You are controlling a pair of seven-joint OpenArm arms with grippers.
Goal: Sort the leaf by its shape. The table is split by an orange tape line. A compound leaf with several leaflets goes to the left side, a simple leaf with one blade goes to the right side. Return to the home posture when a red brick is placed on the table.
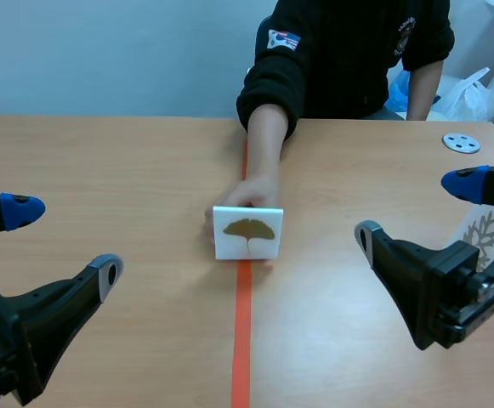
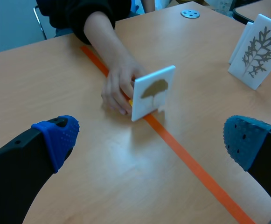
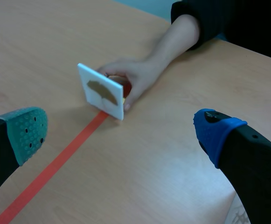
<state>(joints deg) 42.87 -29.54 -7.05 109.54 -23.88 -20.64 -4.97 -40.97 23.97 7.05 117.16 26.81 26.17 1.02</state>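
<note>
On the wooden counter (image 1: 127, 170) we see the left end effector (image 1: 64, 240) spread wide. The leaf card (image 1: 247, 232), bearing one fan-shaped blade, stands on the orange tape line (image 1: 242, 340), held from behind by a person's hand (image 1: 248, 194). The right end effector (image 1: 415, 208) gapes too.

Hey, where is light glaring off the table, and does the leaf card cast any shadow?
Left wrist view: pale sheen on the table beside the leaf card, none on its face. Scene view: only a faint shadow at the card's base. Right wrist view: soft shadow beside the card, no glare.
</note>
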